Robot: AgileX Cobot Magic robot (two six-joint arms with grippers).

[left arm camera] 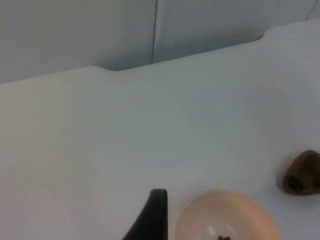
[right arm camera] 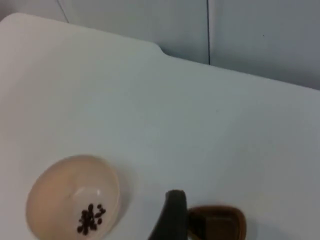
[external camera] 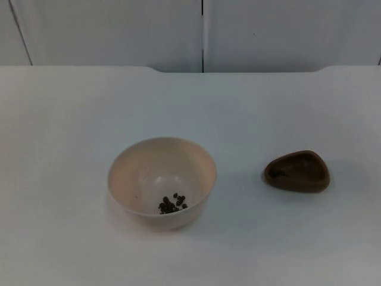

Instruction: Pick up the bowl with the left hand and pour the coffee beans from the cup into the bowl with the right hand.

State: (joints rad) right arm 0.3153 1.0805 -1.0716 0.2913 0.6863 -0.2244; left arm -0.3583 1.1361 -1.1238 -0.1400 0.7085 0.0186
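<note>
White tabletop (external camera: 71, 119) carries every item and ends at the grey partition wall (external camera: 119, 30). Cream bowl (external camera: 161, 182) stands upright on the tabletop, left of centre in the top view, with no pincer touching it. Brown cup (external camera: 297, 171), a shallow rounded-triangular dish, rests on the tabletop well apart from the bowl, on the right-arm side. A small cluster of dark coffee beans (external camera: 171, 204) lies on the bowl floor, towards the near wall. A few dark specks sit inside the cup; their nature cannot be determined.

Left pincer: one black fingertip (left arm camera: 152, 215) is visible just beside the bowl rim; finger spacing cannot be determined. Right pincer: one black fingertip (right arm camera: 171, 215) stands just beside the cup; finger spacing cannot be determined.
</note>
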